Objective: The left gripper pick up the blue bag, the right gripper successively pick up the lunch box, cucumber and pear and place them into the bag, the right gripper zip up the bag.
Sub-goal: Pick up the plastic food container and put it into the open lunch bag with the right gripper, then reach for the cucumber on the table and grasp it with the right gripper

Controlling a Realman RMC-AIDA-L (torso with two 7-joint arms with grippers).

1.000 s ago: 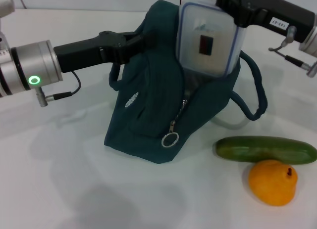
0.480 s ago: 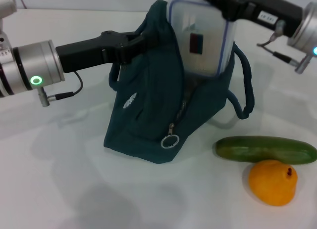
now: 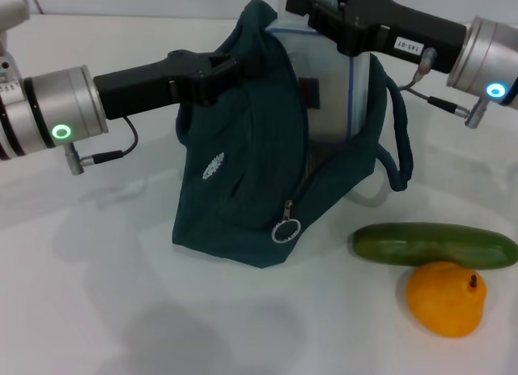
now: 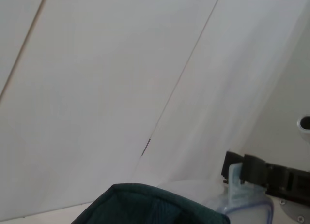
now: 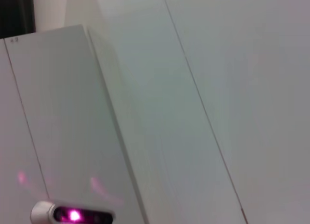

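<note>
A plain white tabletop [image 3: 105,310] fills the scene under soft light. Behind it stands a pale panelled wall [image 4: 97,88] with thin seams.

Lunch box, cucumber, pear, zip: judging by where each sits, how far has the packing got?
Done: the left gripper holds the blue bag up by its top edge, mouth open. In hand: the right gripper grips the lunch box, standing upright and partly inside the bag. Left: the cucumber and the pear lie on the table beside the bag, and the zipper is open.
</note>
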